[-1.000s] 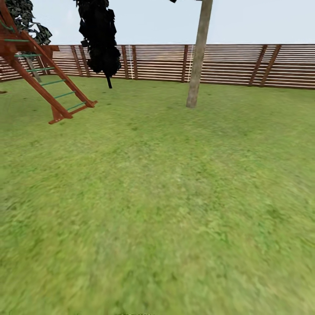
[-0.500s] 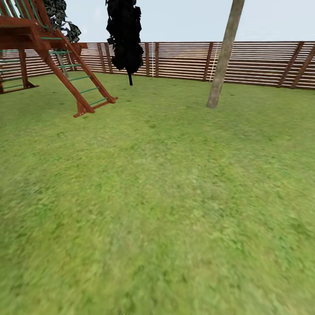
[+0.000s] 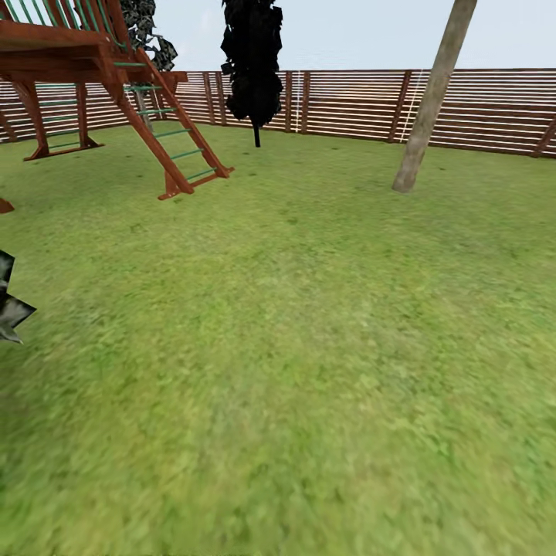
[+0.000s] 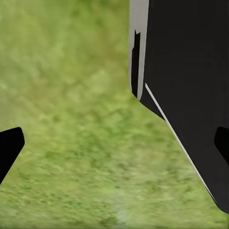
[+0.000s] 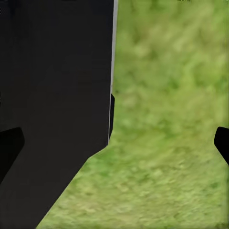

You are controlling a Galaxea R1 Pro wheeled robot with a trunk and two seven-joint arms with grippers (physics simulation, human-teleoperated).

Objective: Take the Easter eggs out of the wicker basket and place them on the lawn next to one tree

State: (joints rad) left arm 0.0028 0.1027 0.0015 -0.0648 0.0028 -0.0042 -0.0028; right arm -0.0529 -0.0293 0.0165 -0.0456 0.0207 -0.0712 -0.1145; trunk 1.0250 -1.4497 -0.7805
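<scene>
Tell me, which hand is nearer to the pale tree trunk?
Right, probably. The left hand and right hand both hang over the lawn beside the robot's dark body; the tree trunk stands far ahead, rightward.

One bare tree trunk point(image 3: 431, 100), one black cypress point(image 3: 252, 58), one wooden climbing frame point(image 3: 93, 85) and one slatted fence point(image 3: 494, 108) stand on one lawn point(image 3: 293, 371).

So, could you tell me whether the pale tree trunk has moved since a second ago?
No. The trunk keeps its place against the fence and lawn; the whole view slid right together, so the camera turned left.
</scene>
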